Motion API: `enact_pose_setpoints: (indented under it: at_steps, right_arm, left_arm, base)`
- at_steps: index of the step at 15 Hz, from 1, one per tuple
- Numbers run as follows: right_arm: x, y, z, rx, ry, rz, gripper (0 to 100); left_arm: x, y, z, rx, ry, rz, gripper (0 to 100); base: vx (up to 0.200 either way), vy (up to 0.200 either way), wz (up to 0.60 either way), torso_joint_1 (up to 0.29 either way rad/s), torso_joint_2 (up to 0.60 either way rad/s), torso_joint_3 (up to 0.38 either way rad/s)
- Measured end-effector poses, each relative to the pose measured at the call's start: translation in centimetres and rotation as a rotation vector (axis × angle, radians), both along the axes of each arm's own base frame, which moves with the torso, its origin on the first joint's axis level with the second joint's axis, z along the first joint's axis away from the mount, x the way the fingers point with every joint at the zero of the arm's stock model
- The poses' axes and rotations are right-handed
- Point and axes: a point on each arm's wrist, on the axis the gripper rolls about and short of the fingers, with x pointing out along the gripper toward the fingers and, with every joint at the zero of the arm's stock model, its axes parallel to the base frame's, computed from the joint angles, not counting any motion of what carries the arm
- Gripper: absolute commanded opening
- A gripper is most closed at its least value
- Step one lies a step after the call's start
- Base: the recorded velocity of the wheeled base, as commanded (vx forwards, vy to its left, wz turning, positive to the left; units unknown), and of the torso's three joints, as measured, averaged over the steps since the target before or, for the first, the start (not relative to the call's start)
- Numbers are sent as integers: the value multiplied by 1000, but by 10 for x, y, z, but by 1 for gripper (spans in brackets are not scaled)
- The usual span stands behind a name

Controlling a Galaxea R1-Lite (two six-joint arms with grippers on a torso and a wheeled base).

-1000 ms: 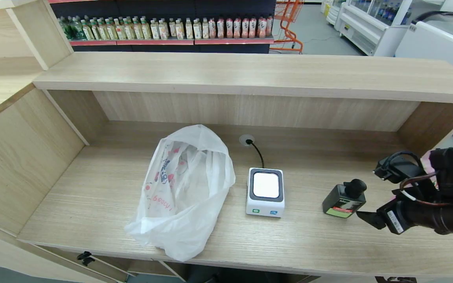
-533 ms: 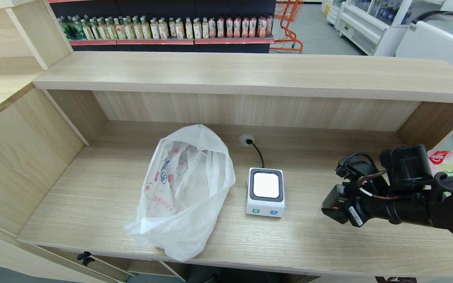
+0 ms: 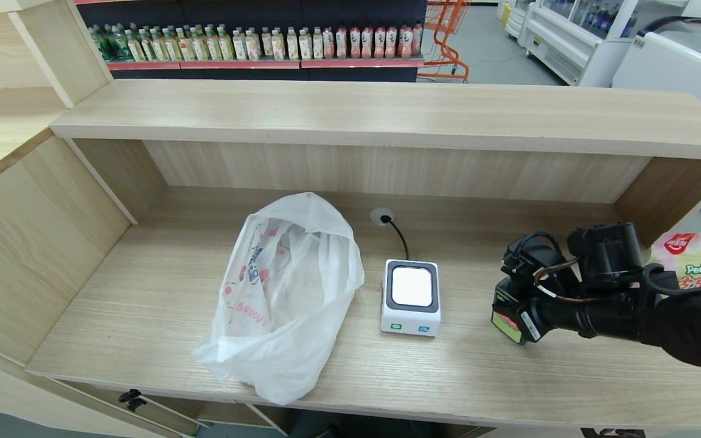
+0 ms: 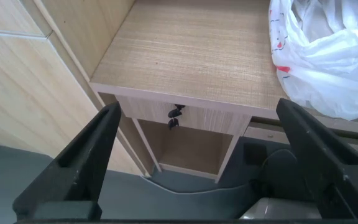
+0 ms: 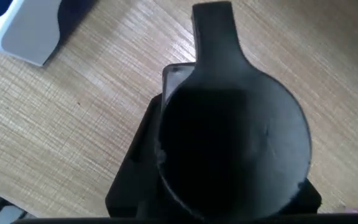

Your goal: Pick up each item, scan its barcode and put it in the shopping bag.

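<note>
Dark bottle [image 3: 507, 324], round black cap, green-red label, apparently pinched in right jaws.

The counter [image 3: 509, 389] is a light wood surface with side walls and a raised ledge [image 3: 387, 112] along its far edge. A white plastic bag [image 3: 283, 292] lies left of centre, slumped toward the near edge. Just to its right stands a white scanner [image 3: 411, 297], window facing up. Its black cable [image 3: 399, 234] runs back to a round hole [image 3: 381, 215] in the surface. A dark bottle [image 3: 507, 325] is further right; whether its base rests on the counter cannot be determined.
</note>
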Motion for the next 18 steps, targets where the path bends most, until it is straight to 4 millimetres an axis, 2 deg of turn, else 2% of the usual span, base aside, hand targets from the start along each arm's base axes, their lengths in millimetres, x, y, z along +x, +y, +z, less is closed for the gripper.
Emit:
enact_pose_setpoints:
  at_steps: [5,7,9,11,13,15,18]
  right_arm:
    - [-15,-3,0,26,-52,-5,0]
    - [-28,-6,21,79,-138,-4,0]
    - [-54,-13,52,117,-256,32,0]
    - [-84,-24,71,-31,-394,141,0]
    - [-101,-32,79,-317,-568,370,0]
    - [-111,-32,82,-556,-799,714,0]
    - [-115,-24,78,-879,-1282,1192,0]
  left_arm:
    - [0,0,0,0,0,0,100]
    - [0,0,0,0,0,0,100]
    - [0,0,0,0,0,0,100]
    - [0,0,0,0,0,0,100]
    - [0,0,0,0,0,0,100]
    - [0,0,0,0,0,0,100]
    - [0,0,0,0,0,0,100]
  base:
    - [0,0,0,0,0,0]
    - [0,0,0,0,0,0]
    - [0,0,0,0,0,0]
    - [0,0,0,0,0,0]
    - [0,0,0,0,0,0]
    - [0,0,0,0,0,0]
    - [0,0,0,0,0,0]
